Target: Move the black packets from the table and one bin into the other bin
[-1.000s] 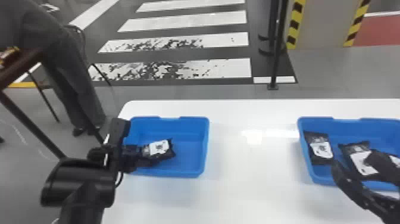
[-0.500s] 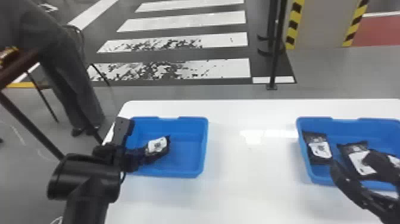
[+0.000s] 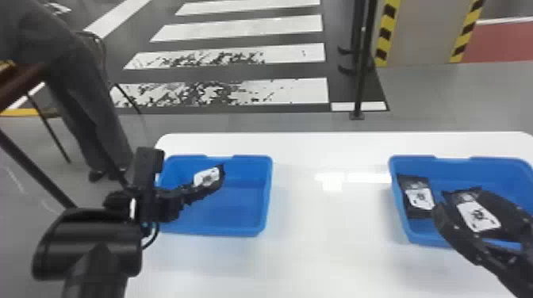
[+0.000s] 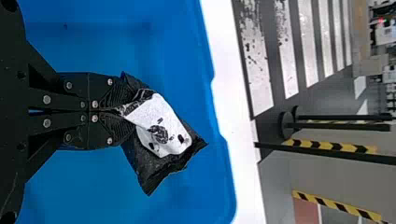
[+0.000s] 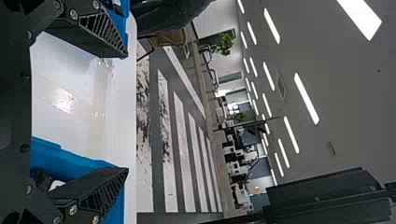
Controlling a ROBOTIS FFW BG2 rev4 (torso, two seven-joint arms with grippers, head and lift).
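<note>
1. Left fingers [image 4: 117, 92] clench the black packet's [image 4: 156, 128] end; it may twist loose into the blue bin [image 3: 268, 194] beneath
2. Right fingers [image 5: 95, 30] gape near packets [image 3: 420, 198] in the other bin [image 3: 495, 161]; lowering could snag one

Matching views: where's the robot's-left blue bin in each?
Head view: left blue bin sits on the robot's-left part of the white table, with the left hand over it.
Left wrist view: it lies behind the left hand and the black packet it grips.
Right wrist view: a blue sliver past one right hand finger, across the table from the other bin.
Shared landmark: crosswalk stripes.
</note>
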